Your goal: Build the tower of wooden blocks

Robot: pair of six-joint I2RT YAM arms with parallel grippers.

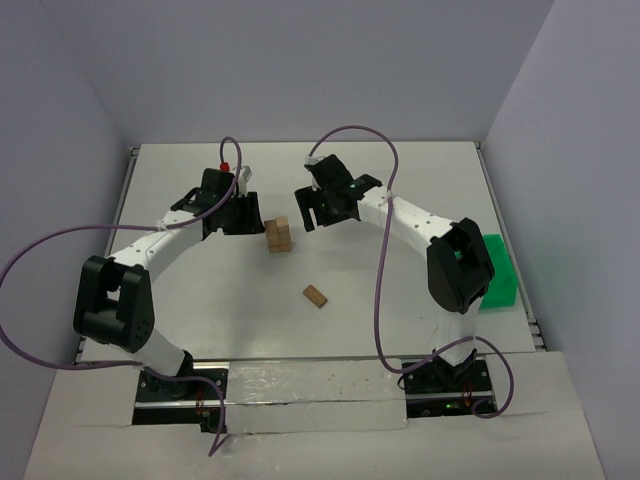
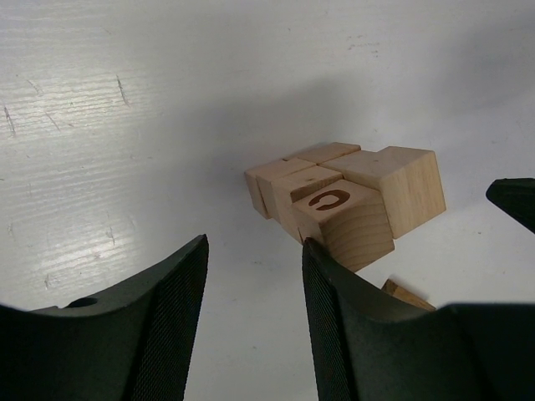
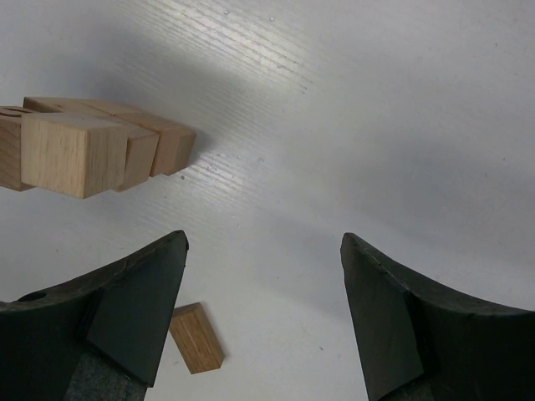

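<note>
We are hovering the left fingers (image 2: 171,317), part open, and the right fingers (image 3: 380,309), wide open, both empty, flanking the wood block tower (image 1: 279,235) mid-counter (image 1: 420,170); next, we judge, is fetching the loose block (image 1: 316,296) to stack on top.

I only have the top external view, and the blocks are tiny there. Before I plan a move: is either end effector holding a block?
Observer: No. The left wrist view shows the left end effector open, with only bare table in its gap.
Operator: And the right one?
Observer: The right wrist view shows the right end effector wide open and empty as well.
Operator: Any markings on the stack?
Observer: Yes. In the left wrist view, one block of the stack has a letter C on one face.
</note>
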